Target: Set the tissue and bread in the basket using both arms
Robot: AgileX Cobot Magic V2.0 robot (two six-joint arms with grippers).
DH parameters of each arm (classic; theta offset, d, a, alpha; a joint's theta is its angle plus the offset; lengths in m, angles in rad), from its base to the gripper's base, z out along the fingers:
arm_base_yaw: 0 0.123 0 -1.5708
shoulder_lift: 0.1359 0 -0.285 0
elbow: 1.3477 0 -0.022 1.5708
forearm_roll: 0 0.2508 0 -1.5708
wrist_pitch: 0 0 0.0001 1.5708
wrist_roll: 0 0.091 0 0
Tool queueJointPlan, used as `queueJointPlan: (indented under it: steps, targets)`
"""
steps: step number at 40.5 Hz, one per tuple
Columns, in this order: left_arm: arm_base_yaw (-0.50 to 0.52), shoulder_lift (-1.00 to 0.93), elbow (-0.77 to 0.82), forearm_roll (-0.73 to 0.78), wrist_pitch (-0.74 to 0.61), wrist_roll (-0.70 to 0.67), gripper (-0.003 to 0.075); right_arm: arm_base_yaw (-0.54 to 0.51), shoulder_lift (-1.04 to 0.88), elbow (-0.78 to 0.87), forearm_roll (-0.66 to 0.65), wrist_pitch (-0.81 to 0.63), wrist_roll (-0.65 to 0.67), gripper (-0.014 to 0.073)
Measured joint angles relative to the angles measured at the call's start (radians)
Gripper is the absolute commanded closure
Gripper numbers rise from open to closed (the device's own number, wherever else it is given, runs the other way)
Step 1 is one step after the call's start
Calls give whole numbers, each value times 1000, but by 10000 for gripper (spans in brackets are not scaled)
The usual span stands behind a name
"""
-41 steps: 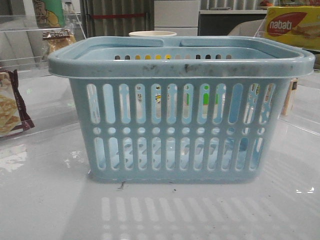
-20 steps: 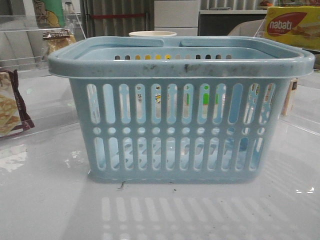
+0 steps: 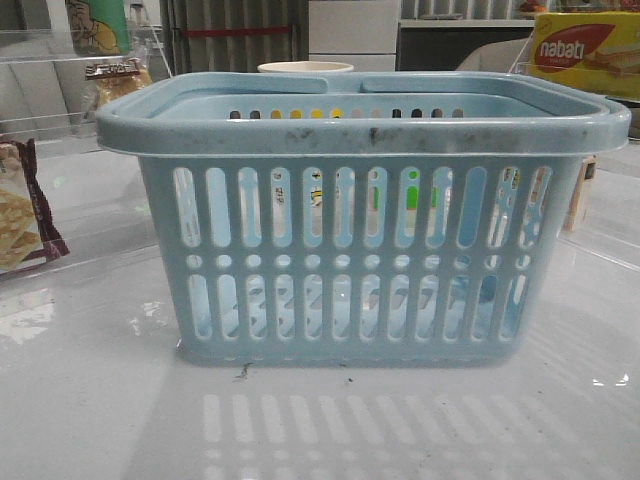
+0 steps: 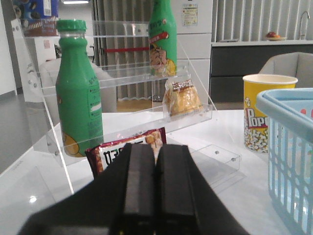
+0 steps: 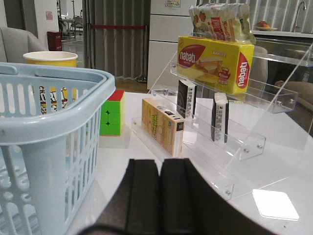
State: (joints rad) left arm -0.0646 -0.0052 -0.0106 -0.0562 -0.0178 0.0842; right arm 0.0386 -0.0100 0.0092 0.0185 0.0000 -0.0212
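The light-blue basket [image 3: 360, 210] stands in the middle of the table; it also shows in the left wrist view [image 4: 293, 147] and the right wrist view [image 5: 49, 122]. The bread [image 4: 182, 98], golden-brown in clear wrap, sits on a clear acrylic shelf far ahead of my left gripper [image 4: 155, 147], which is shut and empty. In the front view the bread [image 3: 115, 82] is at the back left. Two small black tissue packs [image 5: 186, 98] [image 5: 220, 117] stand upright on the right acrylic shelf, ahead of my right gripper [image 5: 159, 164], which is shut and empty. Neither gripper shows in the front view.
A maroon-edged cracker bag [image 4: 122, 149] lies just ahead of the left gripper. Green bottles [image 4: 78, 93] stand on the left shelf and a popcorn cup [image 4: 266, 110] behind the basket. On the right are a colour cube [image 5: 111, 113], a beige box [image 5: 162, 125] and a yellow Nabati box [image 5: 215, 61].
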Motion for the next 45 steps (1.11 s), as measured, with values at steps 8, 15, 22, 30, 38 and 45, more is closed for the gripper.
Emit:
queueJointPlan:
  steps: [8, 15, 22, 30, 38, 45]
  targets:
    - [0, 0, -181, -7, 81, 0, 629, 0, 0, -196, 0, 85, 0, 537]
    - [0, 94, -385, -7, 162, 0, 629, 0, 87, -409, 0, 185, 0, 537]
    - [0, 262, -586, -7, 287, 0, 629, 0, 250, -596, 0, 334, 0, 537]
    - [0, 453, -727, -7, 453, 0, 629, 0, 429, -705, -18, 464, 0, 537]
    - [0, 596, -734, -7, 555, 0, 629, 0, 566, -712, -18, 573, -2, 537]
    - [0, 687, -734, -7, 601, 0, 629, 0, 656, -712, -18, 622, -2, 537]
